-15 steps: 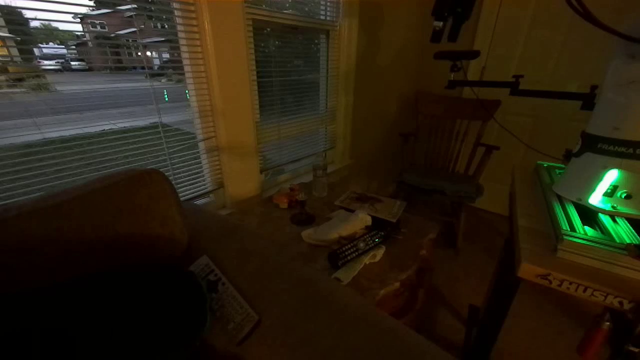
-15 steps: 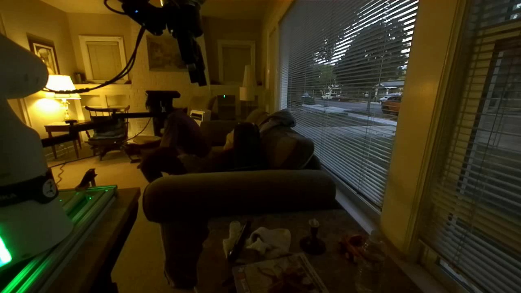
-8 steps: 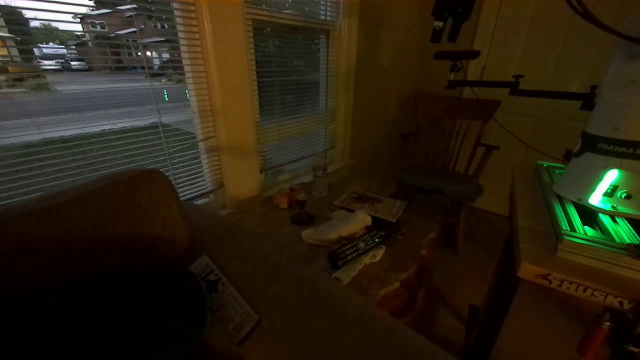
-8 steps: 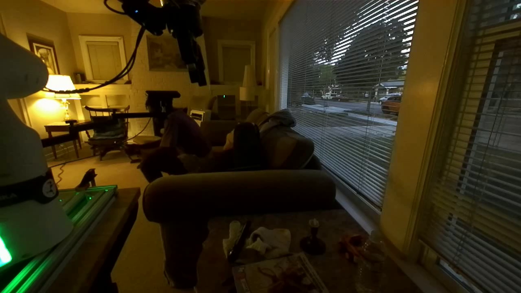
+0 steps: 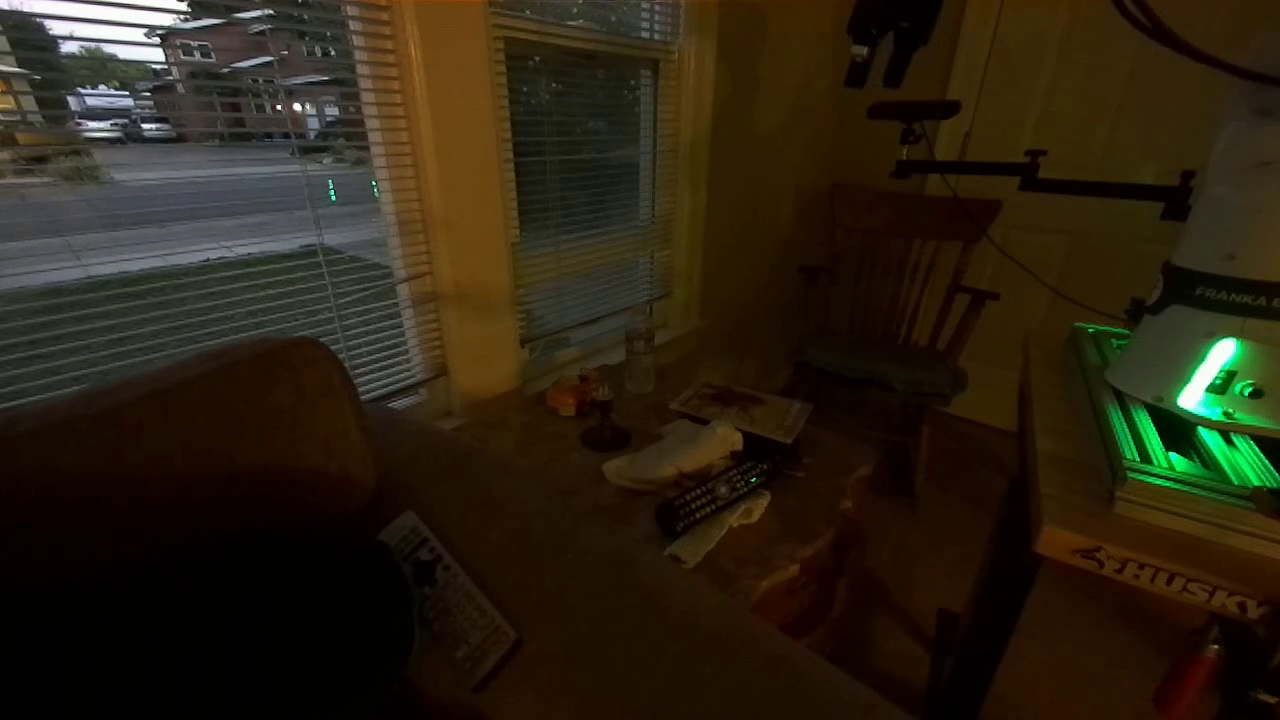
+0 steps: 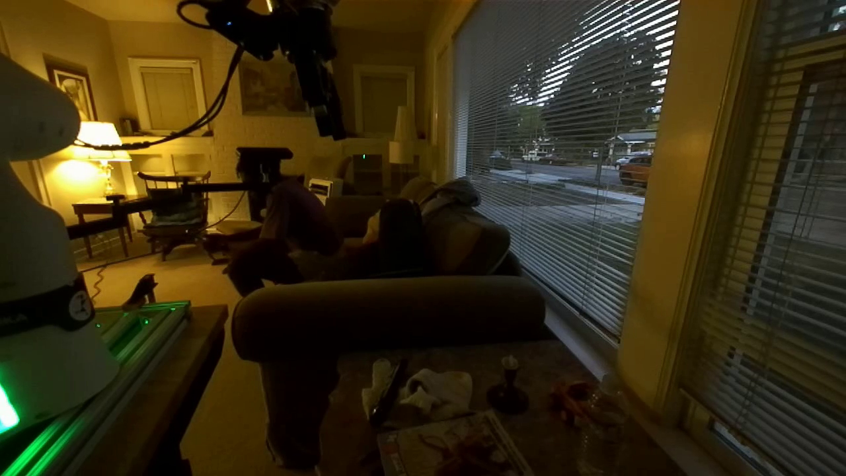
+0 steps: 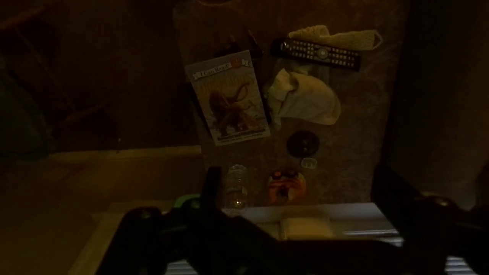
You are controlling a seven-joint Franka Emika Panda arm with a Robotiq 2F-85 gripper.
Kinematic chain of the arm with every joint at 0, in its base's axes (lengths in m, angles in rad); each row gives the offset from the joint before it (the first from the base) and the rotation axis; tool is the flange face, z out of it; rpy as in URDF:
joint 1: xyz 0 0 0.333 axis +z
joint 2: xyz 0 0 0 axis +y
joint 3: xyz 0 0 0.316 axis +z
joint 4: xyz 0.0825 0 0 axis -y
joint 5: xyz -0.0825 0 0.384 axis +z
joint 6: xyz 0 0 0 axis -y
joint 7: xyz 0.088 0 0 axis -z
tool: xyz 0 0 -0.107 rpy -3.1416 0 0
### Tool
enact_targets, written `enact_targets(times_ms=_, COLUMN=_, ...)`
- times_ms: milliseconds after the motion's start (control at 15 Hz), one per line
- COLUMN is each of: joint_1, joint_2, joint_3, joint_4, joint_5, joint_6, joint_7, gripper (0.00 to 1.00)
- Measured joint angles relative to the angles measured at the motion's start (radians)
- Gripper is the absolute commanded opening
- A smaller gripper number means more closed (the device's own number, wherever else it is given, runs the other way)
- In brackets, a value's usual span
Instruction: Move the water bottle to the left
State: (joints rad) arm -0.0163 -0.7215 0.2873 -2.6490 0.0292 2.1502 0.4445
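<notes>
The gripper (image 7: 297, 172) hangs high above the table (image 7: 344, 152), its fingers (image 7: 211, 187) spread wide apart. The bottle (image 7: 237, 187), clear and upright, stands on the table by the window (image 5: 590, 200), well below the gripper. In the wrist view it shows between the fingers, close to the edge of one. Just beside the bottle, with a small gap between, sits an orange item (image 7: 286, 187), and a dark candlestick (image 6: 507, 396) stands near that. A book (image 7: 229, 95) lies face up, with a white cloth (image 7: 309, 101) next to it. Past the cloth lies a black remote (image 7: 324, 53), alongside a pale strip (image 7: 355, 40); whether cloth and remote touch cannot be told. In an exterior view a wooden chair (image 5: 915, 215) stands beyond the table, and the arm's base (image 5: 1160, 350) rests on a workbench (image 5: 1070, 500), glowing green. A sofa (image 6: 390, 311) stands at the table's end.
</notes>
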Motion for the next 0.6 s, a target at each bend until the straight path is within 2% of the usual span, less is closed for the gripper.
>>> enact_targets(times_ms=333, joint_1=-0.128, joint_2=0.203, joint_3=-0.013, joint_4=0.045, joint_5=-0.039, joint_6=0.194, joint_7=0.044, gripper=1.00)
enact_targets(times_ms=600, joint_1=-0.138, joint_2=0.422, joint_3=-0.093, joint_4=0.180, joint_5=-0.034, joint_6=0.294, joint_7=0.034, gripper=1.00)
